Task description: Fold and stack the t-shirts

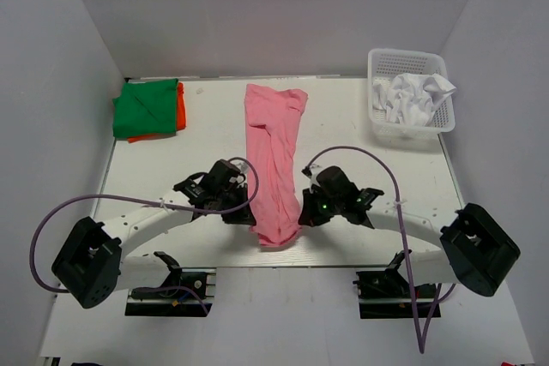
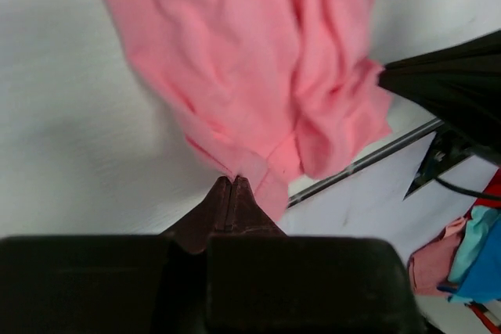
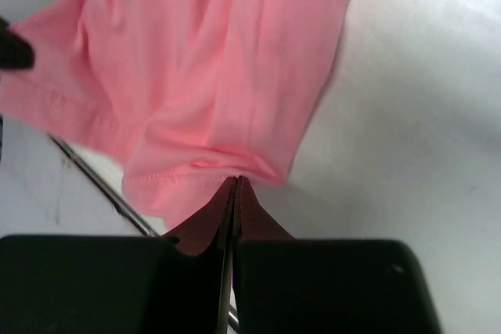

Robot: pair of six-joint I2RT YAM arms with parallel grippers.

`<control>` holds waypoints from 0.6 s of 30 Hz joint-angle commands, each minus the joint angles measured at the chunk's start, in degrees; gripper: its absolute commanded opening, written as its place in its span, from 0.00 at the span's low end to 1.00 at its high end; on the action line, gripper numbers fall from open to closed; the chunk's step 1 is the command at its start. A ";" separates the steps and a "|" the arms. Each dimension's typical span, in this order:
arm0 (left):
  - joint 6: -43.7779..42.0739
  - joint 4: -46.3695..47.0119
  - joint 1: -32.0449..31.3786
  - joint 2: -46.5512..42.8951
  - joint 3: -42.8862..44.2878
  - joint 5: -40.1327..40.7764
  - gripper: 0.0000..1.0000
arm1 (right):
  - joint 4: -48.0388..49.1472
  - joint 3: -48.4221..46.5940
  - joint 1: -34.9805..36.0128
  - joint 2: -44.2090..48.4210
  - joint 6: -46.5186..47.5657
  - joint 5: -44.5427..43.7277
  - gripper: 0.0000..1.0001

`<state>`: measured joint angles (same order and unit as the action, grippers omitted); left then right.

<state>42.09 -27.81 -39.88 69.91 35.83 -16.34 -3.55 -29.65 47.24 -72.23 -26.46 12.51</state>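
Wrist views show left tool and right tool each clamped on the pink shirt at its near hem; next, probably, both carry it forward evenly.

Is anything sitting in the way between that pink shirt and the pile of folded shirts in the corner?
Nothing visible does. Only bare table lies between the pink shirt and the green-and-orange folded pile at the far left. Left gripper and right gripper are shut on its near end.

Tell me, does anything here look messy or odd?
The pink shirt lies bunched in a long rumpled strip down the middle of the table, the left hand and right hand pinching its near end. White cloth sits crumpled in the basket.
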 commanded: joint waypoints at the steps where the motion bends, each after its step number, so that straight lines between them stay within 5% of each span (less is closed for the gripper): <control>1: -2.80 1.71 0.23 -1.10 6.16 4.38 0.00 | -1.10 -6.46 -0.66 -3.18 0.88 -5.91 0.00; 11: 0.45 -1.46 1.73 4.70 18.39 27.57 0.00 | -5.85 -20.35 -4.17 -8.01 2.55 -17.69 0.00; 18: -0.16 -3.65 4.98 18.39 33.65 34.52 0.00 | -5.68 -30.01 -7.42 -13.20 6.50 -19.45 0.00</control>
<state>42.02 -30.20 -36.51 84.49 62.46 11.75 -9.10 -54.70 41.28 -83.85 -22.94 -4.01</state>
